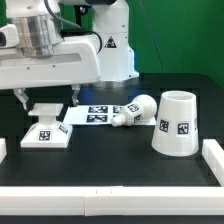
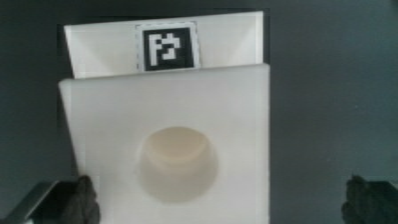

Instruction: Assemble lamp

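Note:
The white stepped square lamp base (image 1: 45, 130) lies on the black table at the exterior view's left. My gripper (image 1: 48, 99) hangs just above it, open and empty, with one finger on each side. In the wrist view the base (image 2: 169, 110) fills the middle, showing a tag at its far end and a round socket hole (image 2: 178, 157). The fingertips (image 2: 63, 200) stand apart at either side of the gripper (image 2: 217, 205). The round bulb (image 1: 136, 109) lies on its side near the middle. The cup-shaped shade (image 1: 178, 123) stands mouth down at the right.
The marker board (image 1: 98, 115) lies flat between base and bulb, with the bulb's neck resting on its edge. White strips (image 1: 214, 158) edge the table at the front and sides. The arm's white body (image 1: 70, 50) hangs over the back left.

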Controlling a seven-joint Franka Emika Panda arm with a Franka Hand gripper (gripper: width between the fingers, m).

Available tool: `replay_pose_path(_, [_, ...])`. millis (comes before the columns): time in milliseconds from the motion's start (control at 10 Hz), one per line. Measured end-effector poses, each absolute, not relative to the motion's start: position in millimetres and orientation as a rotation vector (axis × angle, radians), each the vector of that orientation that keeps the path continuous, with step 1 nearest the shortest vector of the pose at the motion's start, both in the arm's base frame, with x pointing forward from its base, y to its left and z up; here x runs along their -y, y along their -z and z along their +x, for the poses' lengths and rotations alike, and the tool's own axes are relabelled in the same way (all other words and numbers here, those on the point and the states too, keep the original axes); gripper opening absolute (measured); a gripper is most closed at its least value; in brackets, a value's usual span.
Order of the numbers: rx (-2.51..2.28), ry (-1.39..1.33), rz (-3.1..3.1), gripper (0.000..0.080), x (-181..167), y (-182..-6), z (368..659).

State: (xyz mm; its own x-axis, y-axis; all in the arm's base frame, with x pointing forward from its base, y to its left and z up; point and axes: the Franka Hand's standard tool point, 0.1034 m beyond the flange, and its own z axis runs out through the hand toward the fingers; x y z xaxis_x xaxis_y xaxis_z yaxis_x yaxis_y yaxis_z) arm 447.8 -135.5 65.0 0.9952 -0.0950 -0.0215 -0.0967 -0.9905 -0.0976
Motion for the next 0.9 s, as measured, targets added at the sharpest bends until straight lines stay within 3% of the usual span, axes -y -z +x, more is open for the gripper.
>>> replay_pose_path(300, [-0.116, -0.004, -3.042, 0.0699, 140.8, -77.3, 450.9])
replay_pose_path(900, [-0.096, -0.005, -3.054, 0.0699, 144.8, -51.2, 444.6])
